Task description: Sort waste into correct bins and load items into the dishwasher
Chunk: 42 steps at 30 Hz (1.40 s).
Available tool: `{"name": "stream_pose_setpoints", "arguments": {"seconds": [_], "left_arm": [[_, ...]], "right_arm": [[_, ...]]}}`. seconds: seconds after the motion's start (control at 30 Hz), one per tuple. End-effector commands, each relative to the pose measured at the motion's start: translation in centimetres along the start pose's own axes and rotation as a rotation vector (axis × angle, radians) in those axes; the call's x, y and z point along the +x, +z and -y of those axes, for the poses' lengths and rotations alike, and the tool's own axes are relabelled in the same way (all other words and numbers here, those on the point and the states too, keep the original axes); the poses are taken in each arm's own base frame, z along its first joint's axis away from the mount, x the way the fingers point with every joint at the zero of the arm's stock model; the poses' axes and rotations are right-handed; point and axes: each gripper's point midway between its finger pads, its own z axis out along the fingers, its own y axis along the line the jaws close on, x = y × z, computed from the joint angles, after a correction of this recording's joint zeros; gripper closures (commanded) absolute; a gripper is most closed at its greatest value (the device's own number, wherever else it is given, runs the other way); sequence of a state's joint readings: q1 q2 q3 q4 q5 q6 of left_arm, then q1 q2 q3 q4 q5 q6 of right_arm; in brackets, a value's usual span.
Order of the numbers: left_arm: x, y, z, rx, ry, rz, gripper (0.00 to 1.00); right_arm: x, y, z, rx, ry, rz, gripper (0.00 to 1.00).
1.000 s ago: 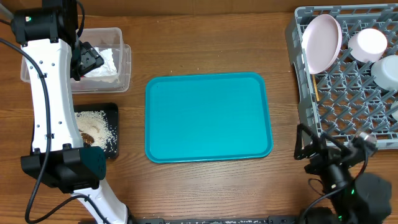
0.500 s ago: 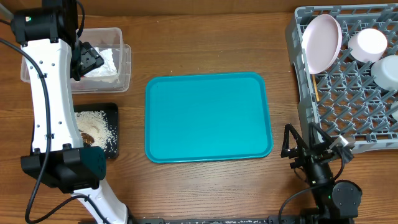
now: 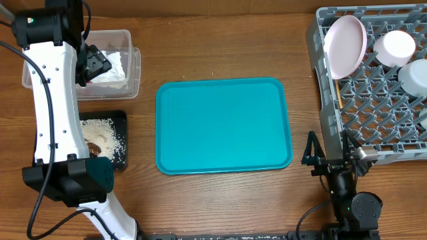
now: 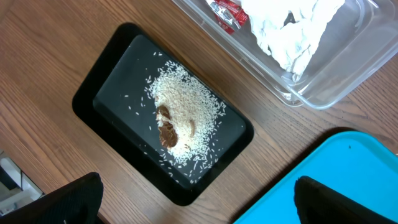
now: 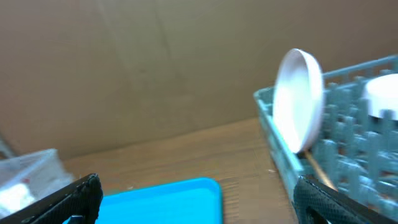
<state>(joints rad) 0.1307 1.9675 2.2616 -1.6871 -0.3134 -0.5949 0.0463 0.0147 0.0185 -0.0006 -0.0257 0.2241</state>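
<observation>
In the left wrist view my left gripper (image 4: 199, 211) is open and empty, high above the black tray (image 4: 109, 81), which holds whitish rice crumbs (image 4: 186, 112) and a brown scrap (image 4: 166, 129). The clear tub (image 4: 323, 87) holds white napkins (image 4: 292, 31) and a red wrapper (image 4: 225, 11). Overhead, the left gripper (image 3: 91, 63) hangs over the tub (image 3: 33, 79). My right gripper (image 3: 328, 152) is open and empty, raised above the table at the front beside the grey rack (image 3: 363, 127). The rack holds a pinkish-white plate (image 3: 345, 45), white cups and chopsticks (image 3: 338, 95).
The teal tray (image 3: 223, 125) lies mid-table between the bins and the rack; it also shows in the right wrist view (image 5: 161, 199). The black tray (image 3: 120, 120) sits just in front of the tub. A brown cardboard wall (image 5: 155, 62) stands behind the table.
My right arm has folded in toward the table's front edge, and its gripper has shifted a little left beside the rack's corner. The left arm has not moved.
</observation>
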Motion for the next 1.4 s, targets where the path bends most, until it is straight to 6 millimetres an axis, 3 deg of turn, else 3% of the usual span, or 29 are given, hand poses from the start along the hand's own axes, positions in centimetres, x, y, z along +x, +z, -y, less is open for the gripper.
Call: {"name": "stream_pose_setpoints", "arguments": {"seconds": [0.0,0.07,1.37], "left_arm": [[-0.1,-1.1,0.0,0.02,0.008,0.028,0.0],[-0.1,-1.1,0.0,0.02,0.008,0.028,0.0],[-0.1,-1.1,0.0,0.02,0.008,0.028,0.0]], "right_arm": [[0.8,-0.1,1.3,0.066,-0.093,-0.018,0.0],[2.0,-0.1,1.7,0.076,-0.132,-0.07,0.0],[1.9,-0.1,1.6,0.068,-0.167,-0.07,0.0]]}}
